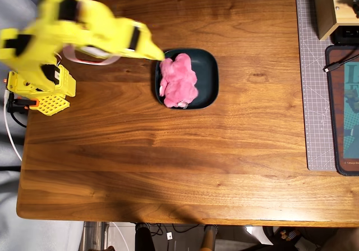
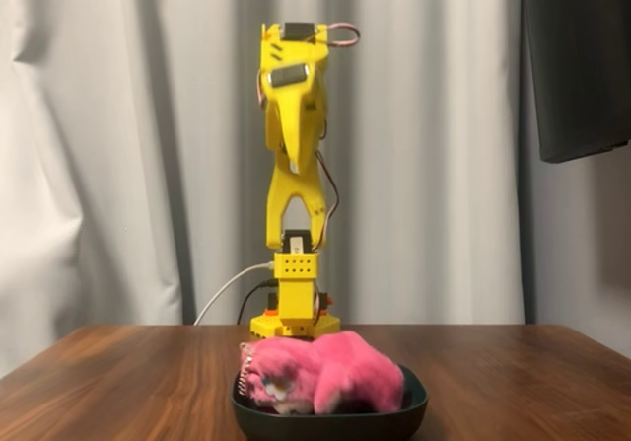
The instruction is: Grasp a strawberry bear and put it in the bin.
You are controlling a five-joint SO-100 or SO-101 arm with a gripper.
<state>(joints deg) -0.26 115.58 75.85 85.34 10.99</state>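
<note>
strawberry bear (image 1: 178, 81) seen lying inside bin (image 1: 207, 65), apart from gripper (image 1: 159, 54) raised above bin's left rim in overhead view, jaw state not discernible (blurred); placing judged done, only arm retreat w/o snagging plush needed.

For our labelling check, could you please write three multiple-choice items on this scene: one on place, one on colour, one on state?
1. Where does the strawberry bear lie?
A. in the bin
B. on the bare table
C. on the grey mat

2. What colour is the arm?
A. white
B. yellow
C. black

3. Does the pincer hold the bear?
A. yes
B. no

Key: 1 A, the plush rests inside the teal rim; 2 B, yellow in both views; 3 B, the fixed view shows the arm raised well above the toy.
</note>
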